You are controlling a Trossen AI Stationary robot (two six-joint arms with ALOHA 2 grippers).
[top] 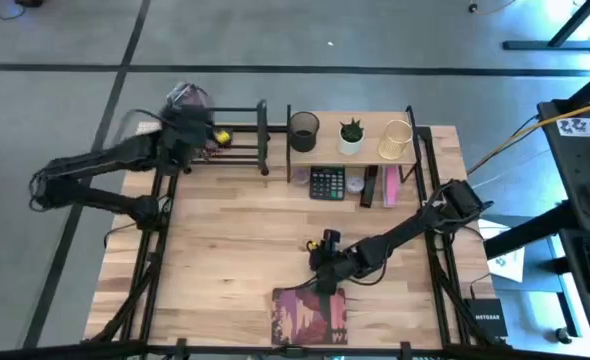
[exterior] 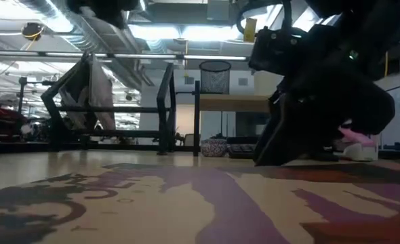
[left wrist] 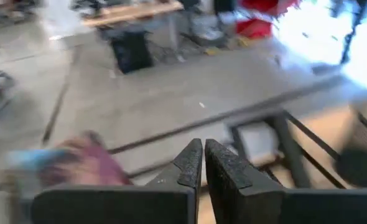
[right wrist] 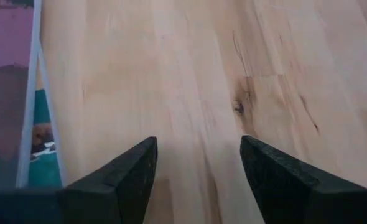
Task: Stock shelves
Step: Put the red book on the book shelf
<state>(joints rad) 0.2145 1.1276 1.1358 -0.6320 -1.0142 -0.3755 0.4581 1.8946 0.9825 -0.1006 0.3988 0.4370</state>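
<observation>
The black metal-bar rack point(top: 225, 135) stands at the table's far left, with a pinkish book point(top: 188, 97) leaning in its left end. My left gripper point(left wrist: 203, 163) hovers over that end of the rack point(left wrist: 289, 143), shut, with nothing between its fingers; the book point(left wrist: 84, 167) shows beside it. A light-wood shelf point(top: 375, 150) stands at the far right. A maroon book point(top: 310, 315) lies flat at the near edge. My right gripper point(right wrist: 196, 162) is open just above bare wood, beside this book's edge point(right wrist: 22, 106).
On the shelf stand a black mesh cup point(top: 303, 130), a small plant point(top: 351, 135) and a gold wire holder point(top: 397, 140). Under it lie a calculator point(top: 327, 183) and pink items point(top: 390, 187). Bare wood spreads across the table's middle and left point(top: 225, 240).
</observation>
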